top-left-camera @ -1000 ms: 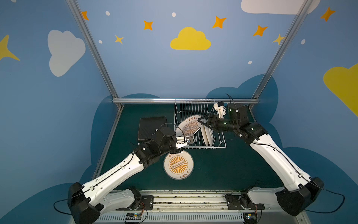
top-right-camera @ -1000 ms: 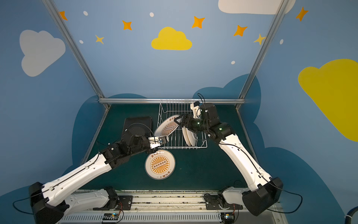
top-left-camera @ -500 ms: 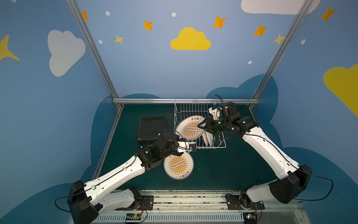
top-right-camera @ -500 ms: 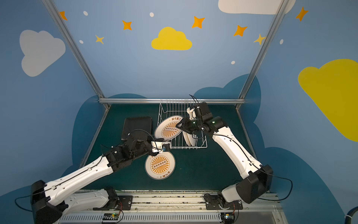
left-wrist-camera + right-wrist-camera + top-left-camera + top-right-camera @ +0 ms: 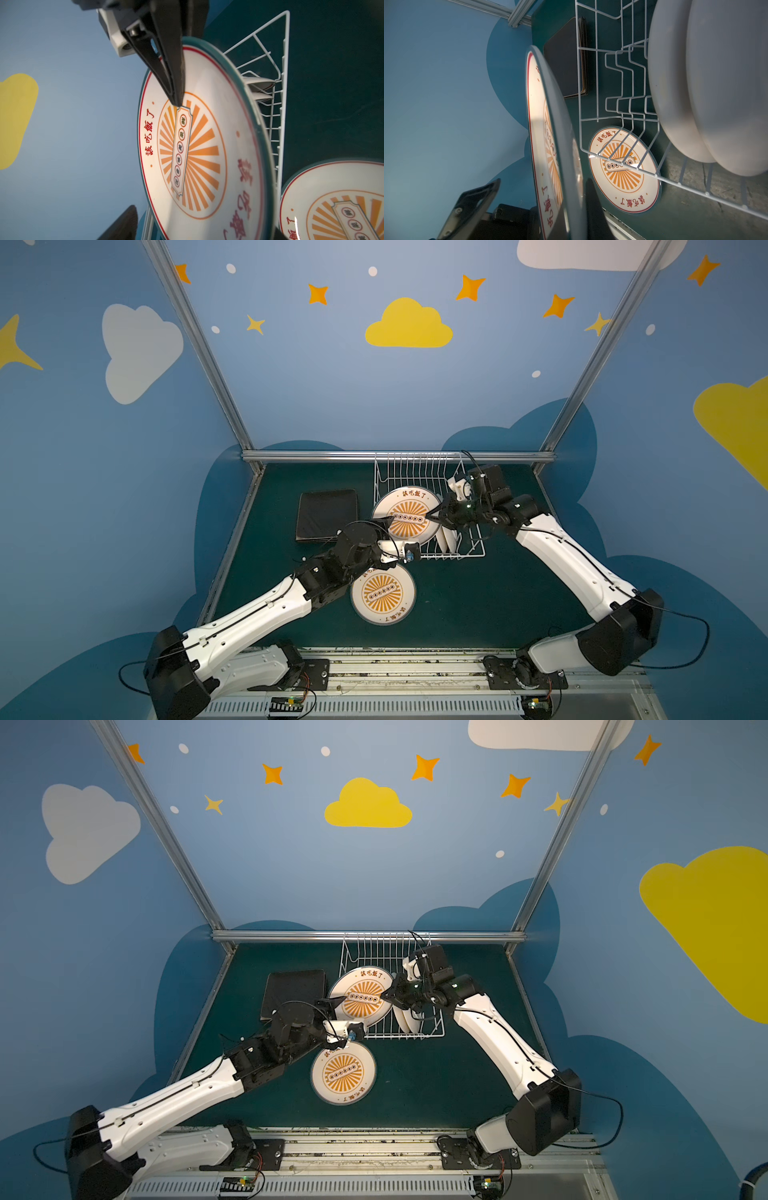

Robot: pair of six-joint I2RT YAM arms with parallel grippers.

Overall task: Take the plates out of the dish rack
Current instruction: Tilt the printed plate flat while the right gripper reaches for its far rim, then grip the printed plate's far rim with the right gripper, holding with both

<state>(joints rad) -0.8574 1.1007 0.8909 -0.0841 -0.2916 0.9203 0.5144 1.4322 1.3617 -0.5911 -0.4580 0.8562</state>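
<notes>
A round white plate (image 5: 409, 510) printed with an orange sunburst hangs tilted above the left side of the white wire dish rack (image 5: 415, 472), its face turned toward the overhead camera. The red lettering on its rim reads 該吃飯了; the small characters in the circles of the central banner are too fine to make out. The right gripper (image 5: 432, 515) is clenched on the plate's right edge. In the left wrist view, one black finger (image 5: 172, 72) lies across the printed face with its tip at the end of the banner. The right arm reaches in from the right, bent at the elbow, its wrist over the rack. The left gripper (image 5: 402, 551) sits at the plate's near edge with its fingers spread, the rim between them but not pinched. The left arm stretches low and diagonally from the near-left base. Two white plates (image 5: 449, 537) stand on edge in the rack's near-right slots, plain backs showing. A second sunburst plate (image 5: 383, 593), bearing the same four characters, lies flat and face up on the dark green table (image 5: 478, 605) just in front of the rack. A stack of black square plates (image 5: 327, 514) lies flat beside the rack's left side. Blue walls (image 5: 332, 385) painted with clouds and stars enclose the scene.
</notes>
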